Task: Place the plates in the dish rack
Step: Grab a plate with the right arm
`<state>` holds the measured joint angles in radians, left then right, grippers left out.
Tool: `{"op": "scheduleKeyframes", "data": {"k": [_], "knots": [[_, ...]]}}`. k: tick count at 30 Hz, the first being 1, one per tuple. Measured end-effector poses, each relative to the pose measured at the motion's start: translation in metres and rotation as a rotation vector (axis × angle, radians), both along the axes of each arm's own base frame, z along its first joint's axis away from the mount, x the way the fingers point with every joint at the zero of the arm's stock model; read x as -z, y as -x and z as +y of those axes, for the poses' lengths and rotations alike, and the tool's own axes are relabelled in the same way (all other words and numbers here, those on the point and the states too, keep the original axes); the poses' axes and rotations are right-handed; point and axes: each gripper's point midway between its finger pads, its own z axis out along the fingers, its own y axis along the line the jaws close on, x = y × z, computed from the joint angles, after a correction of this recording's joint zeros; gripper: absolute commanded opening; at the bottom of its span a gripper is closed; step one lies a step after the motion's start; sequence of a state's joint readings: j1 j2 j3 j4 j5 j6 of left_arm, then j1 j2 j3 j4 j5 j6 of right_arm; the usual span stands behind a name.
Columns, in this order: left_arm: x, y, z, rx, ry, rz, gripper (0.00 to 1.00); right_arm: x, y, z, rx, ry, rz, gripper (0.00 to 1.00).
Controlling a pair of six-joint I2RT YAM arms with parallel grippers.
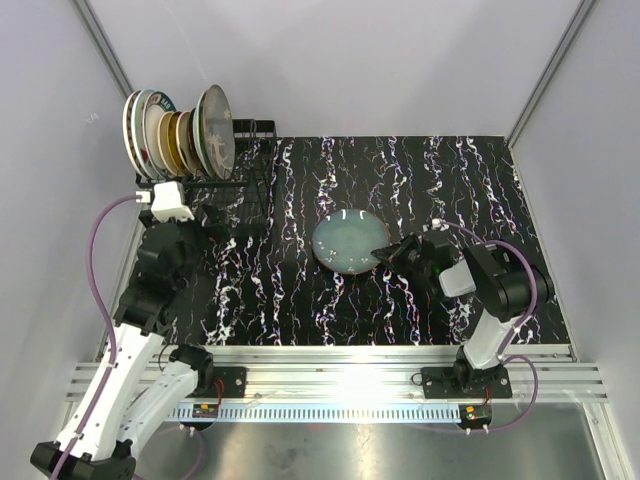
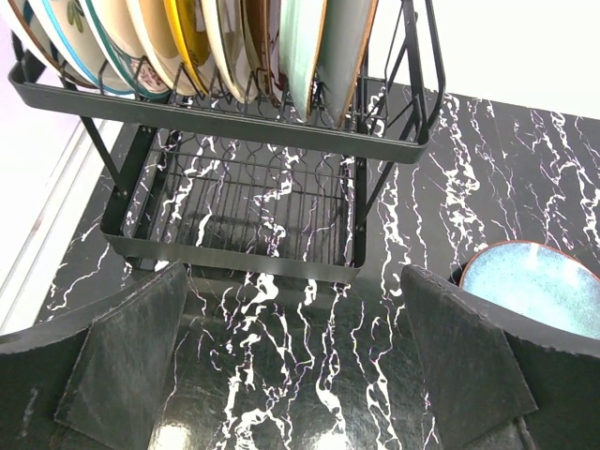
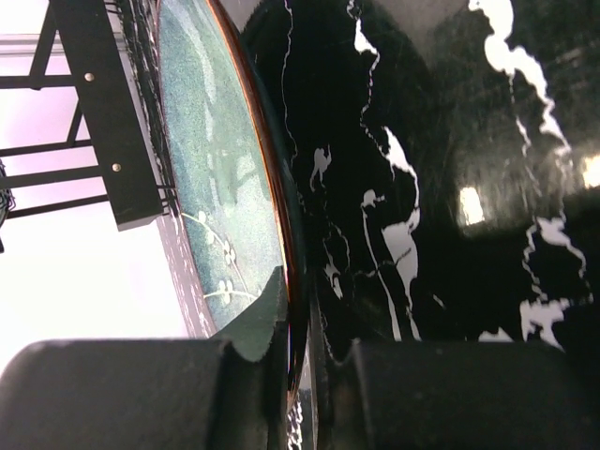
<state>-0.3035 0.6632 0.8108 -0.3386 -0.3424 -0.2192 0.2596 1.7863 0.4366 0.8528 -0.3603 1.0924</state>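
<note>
A teal plate (image 1: 348, 243) with a brown rim and small white flower sprigs lies on the black marbled table, right of centre. My right gripper (image 1: 385, 252) is at its right edge, one finger over the rim and one under it, shut on the plate (image 3: 216, 169). The dish rack (image 1: 255, 160) stands at the back left, and several plates (image 1: 180, 130) stand upright in its top tier. My left gripper (image 1: 205, 222) hovers just in front of the rack (image 2: 234, 127), wide open and empty (image 2: 291, 366). The teal plate (image 2: 534, 286) shows at that view's right edge.
White walls close in the table on the left, back and right. The rack's lower tier (image 2: 244, 202) holds nothing. An aluminium rail (image 1: 340, 375) carrying both arm bases runs along the near edge.
</note>
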Motion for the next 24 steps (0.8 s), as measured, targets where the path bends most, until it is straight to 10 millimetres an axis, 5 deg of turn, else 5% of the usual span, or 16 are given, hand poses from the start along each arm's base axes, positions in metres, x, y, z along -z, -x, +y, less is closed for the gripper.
{"op": "scheduleKeyframes", "data": {"k": [16,24], "knots": [[0.024,-0.008,-0.039,0.161,0.040,0.094,0.99,-0.017,0.028,-0.002,-0.022,-0.008,0.065,0.00],[0.034,-0.009,-0.059,0.255,0.055,0.138,0.99,-0.053,0.046,0.003,-0.079,-0.068,-0.008,0.00]]}}
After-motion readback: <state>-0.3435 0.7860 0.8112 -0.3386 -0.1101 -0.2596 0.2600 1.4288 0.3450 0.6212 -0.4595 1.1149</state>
